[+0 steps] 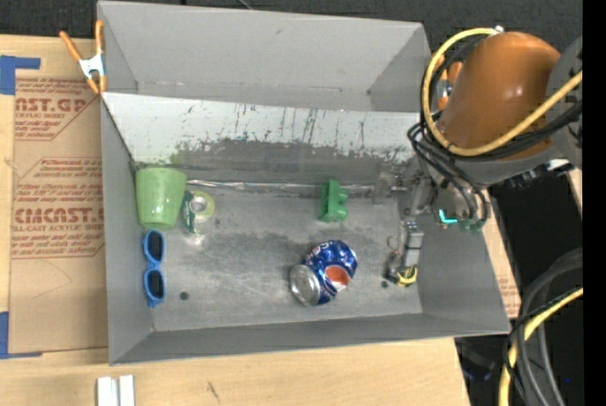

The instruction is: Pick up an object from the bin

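My gripper hangs low over the bin floor near the right wall, pointing down. To its left, a short gap away, a crushed blue soda can with red and white markings lies on its side. A small green block stands further back, to the gripper's upper left. I see nothing held in the gripper.
At the bin's left side a light green cup lies beside a small clear and green item. Blue sunglasses lie below the cup along the left wall. The arm, with its orange cover and yellow cables, leans in over the right rim.
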